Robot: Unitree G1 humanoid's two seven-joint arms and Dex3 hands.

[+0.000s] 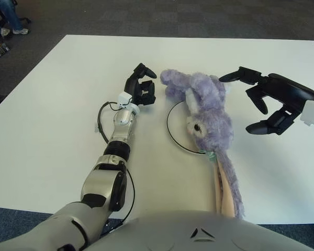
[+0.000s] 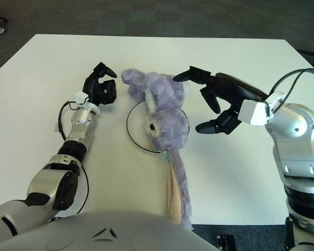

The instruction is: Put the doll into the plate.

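The right hand (image 1: 269,102) is seen at the right of the frame, its fingers spread wide with nothing held; it is apart from the doll (image 1: 204,112), just to the right of it. The doll, a purple plush rabbit, is found lying across the plate (image 1: 174,133) at the centre of the frame, a white dish with a dark rim resting on the white table (image 1: 52,115). The doll's head and body are seen to cover the right part of the plate, while the left part of the plate is bare. One limb is extended beyond the rim toward the upper left, and the long ears (image 1: 226,183) are trailed off the plate toward the lower edge of the frame. The left hand (image 1: 141,89) is noted left of the doll, near it, fingers curled with nothing grasped.
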